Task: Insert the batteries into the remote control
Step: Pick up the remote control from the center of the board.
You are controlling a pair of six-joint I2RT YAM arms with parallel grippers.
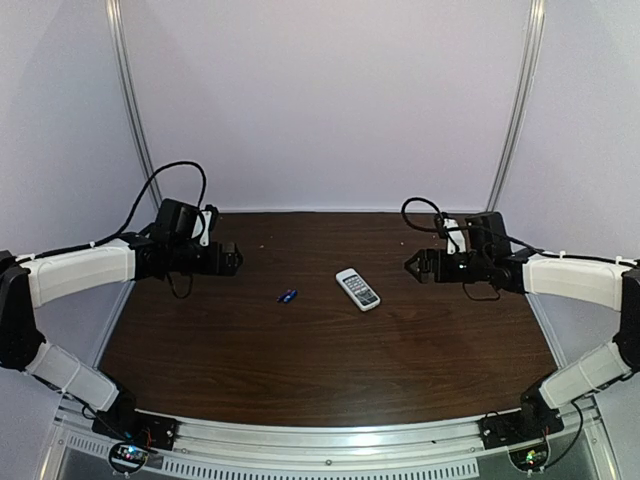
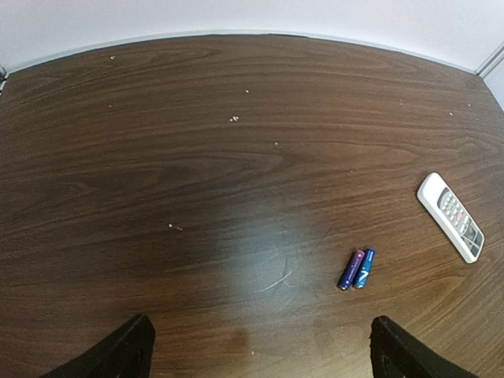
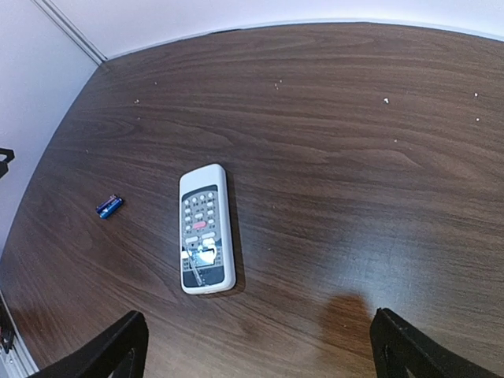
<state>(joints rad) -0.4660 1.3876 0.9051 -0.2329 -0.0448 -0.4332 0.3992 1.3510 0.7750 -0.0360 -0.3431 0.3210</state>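
Nearest you, the two arm bases sit bolted on the metal rail [image 1: 320,445] at the front edge of the dark wooden table [image 1: 300,370]. One arm rises up each side and bends inward over the wood.

Past the middle of the table lie the task's things. The batteries [image 1: 287,296] are two small blue cells lying flat, side by side and touching. In the left wrist view [image 2: 357,268] one looks more purple than the other. Just to their right, apart from them, lies the remote control [image 1: 358,289]. It is one white rectangle lying face up and slanted across the grain. The right wrist view [image 3: 205,228] shows its rows of grey buttons, one pinkish button and a dark panel with glare at the end nearer that camera.

The left gripper [image 1: 237,260] hangs above the table left of the batteries and a little farther back, its fingers spread wide and holding nothing. The right gripper [image 1: 410,265] hangs to the right of the remote control, also spread wide and holding nothing. Both point inward toward the centre.

Between each gripper and these things you see only wood, dotted with a few pale specks [image 2: 234,119]. Beyond the far edge stands the plain white back wall [image 1: 320,100].

Count: two batteries, one remote control, two grippers.
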